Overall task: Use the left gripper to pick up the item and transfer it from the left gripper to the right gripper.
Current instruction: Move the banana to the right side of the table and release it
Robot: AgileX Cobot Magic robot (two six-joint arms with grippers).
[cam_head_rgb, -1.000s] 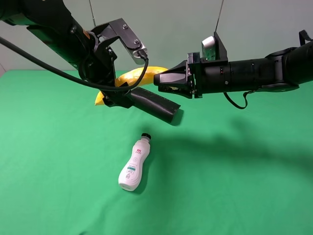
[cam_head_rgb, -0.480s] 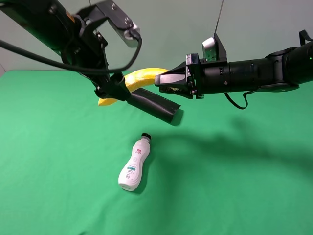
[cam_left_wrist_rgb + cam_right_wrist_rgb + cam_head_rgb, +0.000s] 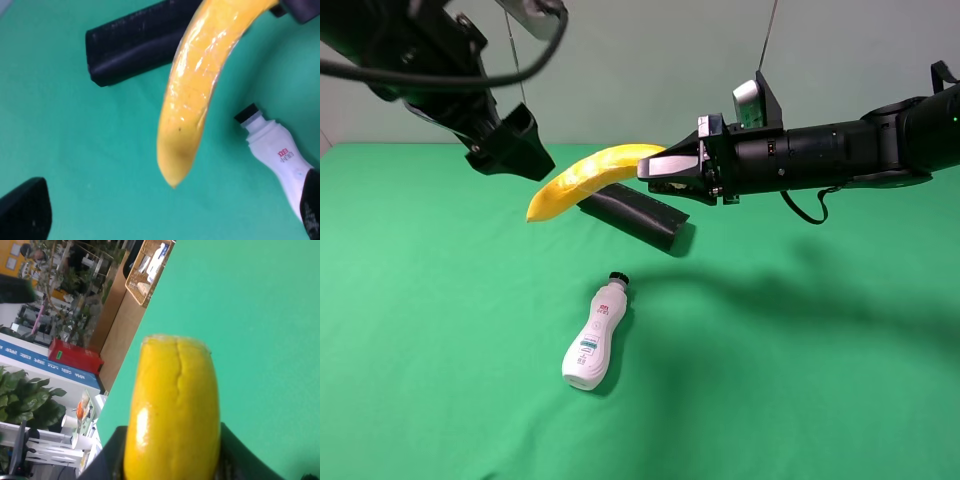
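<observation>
Nearest the front edge of the table [image 3: 800, 400], abt mid-width, a white bottle [image 3: 595, 340] w/ black cap lies on its side, no part of the job. Further back, a black oblong case [image 3: 638, 215] lies flat on the green, also not involved. Above the case, clear of the table, the banana [image 3: 585, 178] hangs in the air, slanting down twd the left edge. Its upper end is pinched by the right gripper [image 3: 655, 167]; right wrist view shows the jaws pressing it from both sides. Furthest, up twd the rear left corner, the left gripper [image 3: 510, 150]: jaws spread wide, nothing btwn them, apart from the banana's free tip. Judgement: pickup done, handover done, so the task looks abt complete. What's left, if anything: left arm parks, right arm steadies the fruit.
</observation>
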